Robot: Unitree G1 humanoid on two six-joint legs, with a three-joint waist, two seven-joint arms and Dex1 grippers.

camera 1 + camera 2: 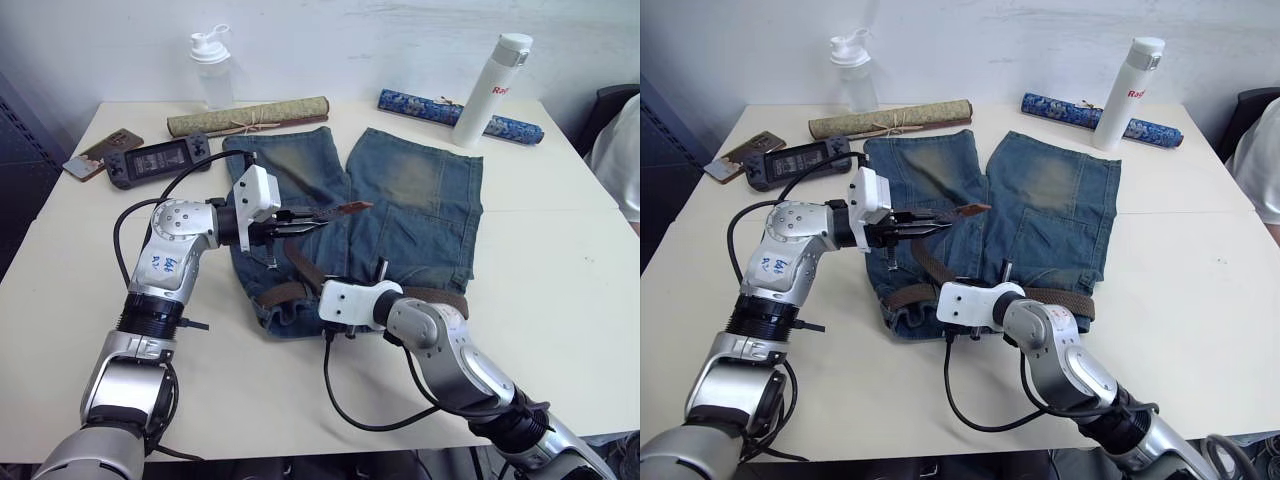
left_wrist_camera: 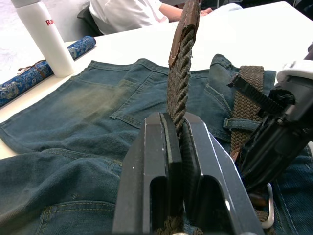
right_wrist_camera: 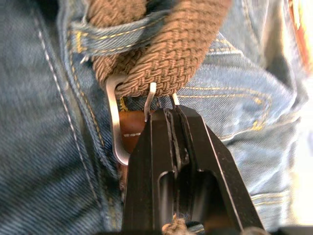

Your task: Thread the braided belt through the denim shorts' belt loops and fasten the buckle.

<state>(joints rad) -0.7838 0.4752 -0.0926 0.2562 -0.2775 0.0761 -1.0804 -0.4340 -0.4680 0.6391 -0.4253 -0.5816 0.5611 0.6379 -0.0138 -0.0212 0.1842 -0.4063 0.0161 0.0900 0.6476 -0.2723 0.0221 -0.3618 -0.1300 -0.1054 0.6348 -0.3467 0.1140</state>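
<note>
- The left gripper (image 2: 177,142) has its two black fingers pressed together on the olive-brown braided belt (image 2: 179,83), pinching the woven strap just behind its darker brown leather tip (image 1: 350,208), which sticks out past the fingertips and is held raised above the cloth.
- The right gripper (image 3: 168,115) has its black fingers closed on the small silver metal buckle (image 3: 116,122); the thin prong sits right at the fingertips, and the rectangular frame lies flat on the denim just beside them, joined to a tan-brown leather end.
- The braided strap passes through the buckle frame and under a narrow blue denim belt loop (image 3: 112,39) with yellow stitching.
- From the buckle the belt runs along the waistband of the faded blue denim shorts (image 1: 420,200), then curves up toward the left gripper.
- The shorts lie flat on a white table (image 1: 560,260), waistband nearest the robot, with yellowish worn patches on both legs.
- Beyond the legs stand a white bottle (image 1: 490,90) and a clear shaker bottle (image 1: 212,68), with a rolled tan mat (image 1: 250,117) between them.
</note>
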